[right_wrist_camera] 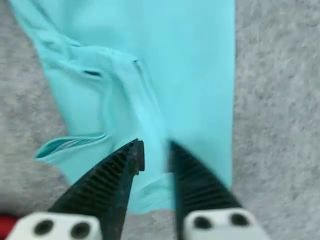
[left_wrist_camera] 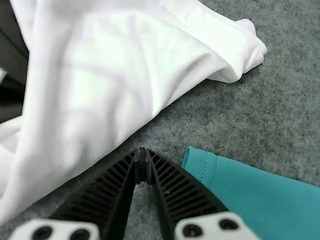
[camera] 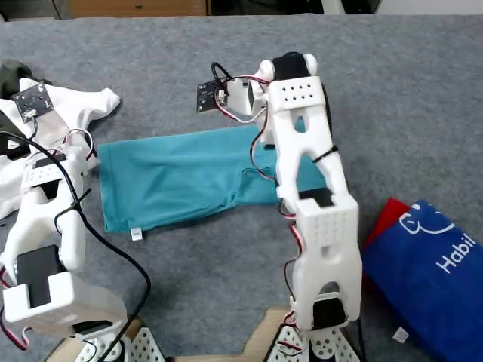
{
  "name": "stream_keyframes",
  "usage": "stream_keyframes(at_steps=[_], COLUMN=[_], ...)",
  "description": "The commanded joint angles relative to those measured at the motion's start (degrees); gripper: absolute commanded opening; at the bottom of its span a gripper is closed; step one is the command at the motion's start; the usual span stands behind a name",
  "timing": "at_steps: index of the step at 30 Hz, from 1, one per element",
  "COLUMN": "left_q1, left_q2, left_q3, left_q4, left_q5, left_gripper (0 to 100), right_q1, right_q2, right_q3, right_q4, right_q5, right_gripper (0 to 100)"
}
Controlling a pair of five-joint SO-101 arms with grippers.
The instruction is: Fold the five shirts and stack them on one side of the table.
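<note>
One grey surface (camera: pixel 392 90) carries everything. I count four shirts for sure, one of each colour: teal, blue, white and red.

The teal shirt (camera: pixel 177 177) lies flat in the middle of the surface. Its long axis runs from the left edge toward the right edge, a little slanted. The wider end faces the left edge and has a small white label (camera: pixel 136 234) at its near corner. The narrower end is under the right arm.

The blue shirt (camera: pixel 430 286) lies at the near right corner, on top of the red shirt (camera: pixel 386 215), which shows as a narrow strip beside it. The white shirt (camera: pixel 72 105) lies crumpled at the left edge, just beside the teal one. One dark cloth (camera: pixel 11 75) is partly under it, and I cannot tell whether this is a shirt.

There are two grippers. The right gripper (right_wrist_camera: pixel 156 152) hangs over the teal shirt with its fingers a little apart and nothing between them. The left gripper (left_wrist_camera: pixel 142 162) is over bare surface between the white shirt and the teal corner, its fingers pressed together.
</note>
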Motion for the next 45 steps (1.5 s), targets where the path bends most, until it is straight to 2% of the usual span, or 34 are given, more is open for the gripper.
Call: stream_keyframes(at_steps=[1,5,9,13,16,20,24,30,35,38,45], left_q1=[0.6,0.6,0.6,0.6,0.6,0.7,0.7,0.7,0.7,0.7,0.7], left_q2=[-0.3,-0.3,-0.3,-0.3,-0.3,-0.3,-0.3,-0.3,-0.3,-0.3,-0.3], left_q3=[-2.4,-2.4,-2.3,-2.3,-2.3,-2.2,-2.2,-2.2,-2.2,-2.2,-2.3], left_q4=[-1.0,-1.0,-1.0,-1.0,-1.0,-1.0,-1.0,-1.0,-1.0,-1.0,-1.0], left_q5=[-0.2,-0.2,-0.3,-0.2,-0.2,-0.2,-0.2,-0.2,-0.2,-0.2,-0.1], left_gripper=[2,2,2,2,2,2,2,2,2,2,2], right_q1=[-1.8,-5.3,-6.5,-5.7,-2.8,2.5,5.8,6.8,7.0,6.5,0.9], right_q2=[-14.9,-25.6,-30.7,-31.2,-31.2,-30.6,-27.1,-20.3,-14.6,-13.8,-13.8], right_q3=[14.5,33.9,51.9,61.9,64.0,62.9,56.7,44.3,31.3,25.3,18.1], right_q4=[1.1,-0.7,-10.9,-19.1,-23.6,-30.2,-31.7,-37.4,-37.0,-31.5,-11.3], right_q5=[-2.5,-2.5,-4.6,-5.5,-5.7,-5.5,-5.5,-5.5,-5.5,-5.6,-5.8], right_gripper=[1.2,0.5,0.5,0.5,0.5,0.8,0.8,0.5,0.5,0.5,0.5])
